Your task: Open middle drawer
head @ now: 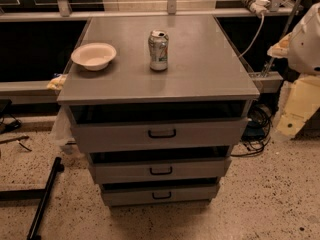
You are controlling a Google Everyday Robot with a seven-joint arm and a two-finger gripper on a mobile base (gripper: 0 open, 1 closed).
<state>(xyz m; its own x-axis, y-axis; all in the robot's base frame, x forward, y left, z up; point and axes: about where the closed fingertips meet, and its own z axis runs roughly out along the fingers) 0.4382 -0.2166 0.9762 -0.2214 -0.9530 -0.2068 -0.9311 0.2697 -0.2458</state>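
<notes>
The middle drawer (160, 170) sits low centre; the claw is in view at the right edge, open.

Open floor in front of the cabinet (200, 79), a straight way in to the middle drawer (161, 170) front. Black pole (44, 200) lies lower left, off to the side. Cables (257, 134) are bunched at center right (low, by the cabinet's side). Bowl (94, 55) and can (158, 50) sit on top, back from the edge. Gripper (296, 111) is at the right edge, well apart.
</notes>
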